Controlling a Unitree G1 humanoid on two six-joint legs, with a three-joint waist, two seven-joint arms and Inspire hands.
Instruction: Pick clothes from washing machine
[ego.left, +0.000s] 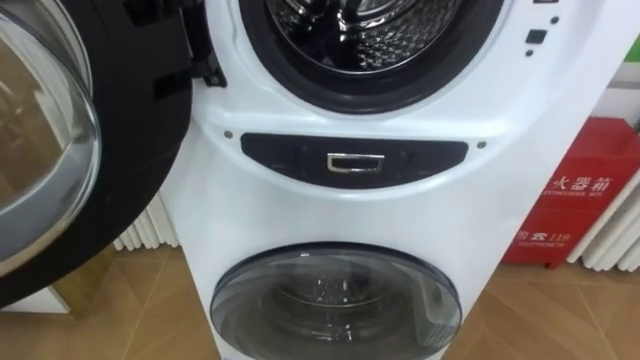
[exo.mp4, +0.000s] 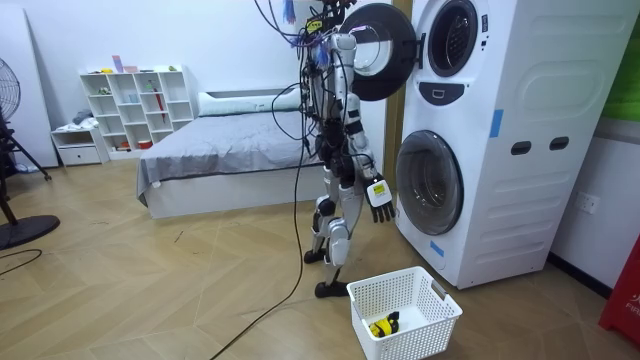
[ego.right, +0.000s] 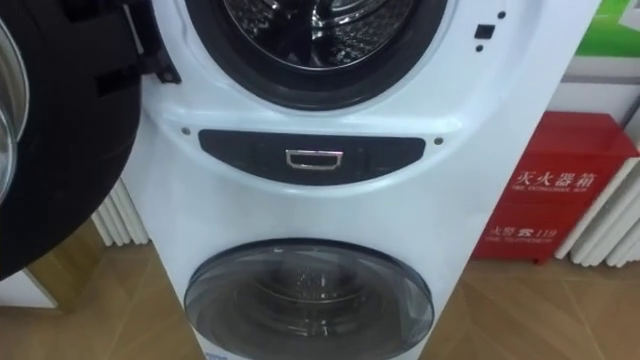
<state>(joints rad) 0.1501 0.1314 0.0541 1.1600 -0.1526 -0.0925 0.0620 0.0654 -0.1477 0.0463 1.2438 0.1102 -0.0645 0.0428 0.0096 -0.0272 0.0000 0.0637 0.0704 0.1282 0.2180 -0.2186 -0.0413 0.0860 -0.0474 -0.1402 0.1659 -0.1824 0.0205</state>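
I stand facing a white stacked washing machine (exo.mp4: 500, 130). Its upper door (ego.left: 60, 150) is swung open to my left, and the steel upper drum (ego.left: 370, 30) lies open above a dark panel with a chrome handle (ego.left: 353, 162). I see no cloth in the part of the drum that shows. The lower round door (ego.left: 335, 300) is closed. In the room view my right hand (exo.mp4: 378, 193) hangs low beside my hip, fingers relaxed and holding nothing, short of the lower door.
A white laundry basket (exo.mp4: 430, 290) sits on the wooden floor by my feet, with a small yellow and black thing (exo.mp4: 383, 325) inside. A red cabinet (ego.left: 580, 195) stands right of the machine and a white radiator (ego.left: 150, 225) to its left. A bed (exo.mp4: 220, 150) lies behind me.
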